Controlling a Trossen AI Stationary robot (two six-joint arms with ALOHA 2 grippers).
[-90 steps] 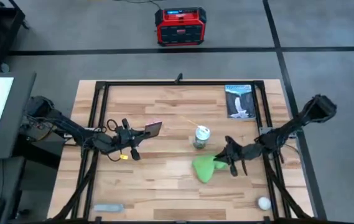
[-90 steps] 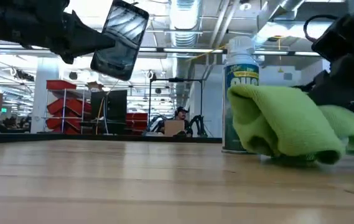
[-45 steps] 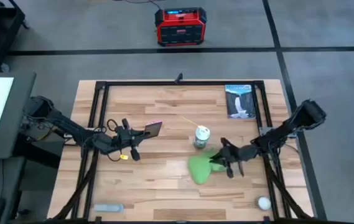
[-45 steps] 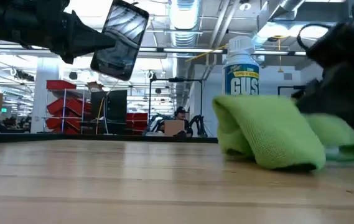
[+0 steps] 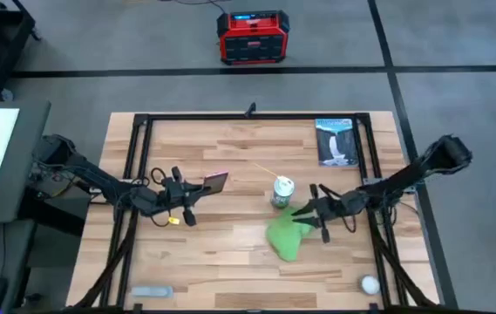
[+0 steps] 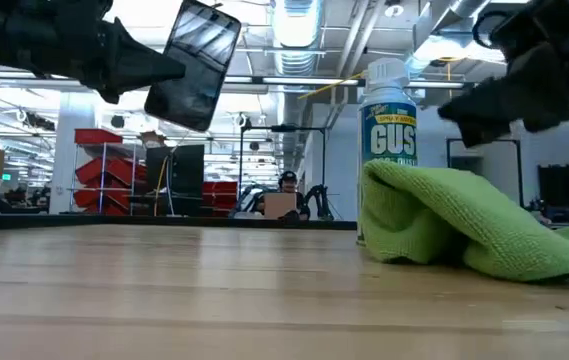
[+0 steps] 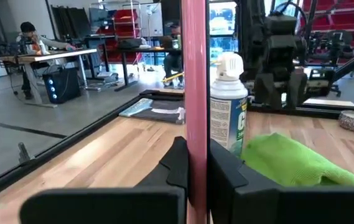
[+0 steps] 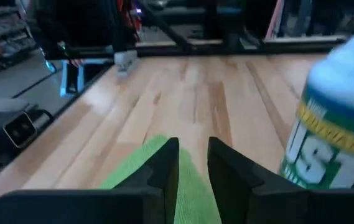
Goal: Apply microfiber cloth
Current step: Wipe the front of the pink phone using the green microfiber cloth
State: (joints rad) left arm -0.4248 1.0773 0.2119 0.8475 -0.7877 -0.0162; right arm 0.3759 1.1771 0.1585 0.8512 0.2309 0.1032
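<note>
High view: the green cloth (image 5: pixel 287 235) lies in a loose heap on the wooden table (image 5: pixel 230 157), a little right of centre in the lower half of the frame, just below a spray can (image 5: pixel 282 192) that stands upright. The right pincer (image 5: pixel 311 213) sits at the cloth's upper right edge, beside the can; in the low view it hangs above the cloth (image 6: pixel 459 230), apart from it, and in the right wrist view its two dark fingers (image 8: pixel 164 171) stand slightly parted with only a narrow gap and nothing between them, the green fabric below. The left pincer (image 5: pixel 197 186) is at centre left of the frame, raised off the table and clamped on a pink phone (image 5: pixel 215 181), which the low view shows tilted in the air at upper left (image 6: pixel 192 64). A booklet (image 5: pixel 335 141) lies at the table's upper right, and a small round bowl (image 5: pixel 369 284) near its lower right corner.
</note>
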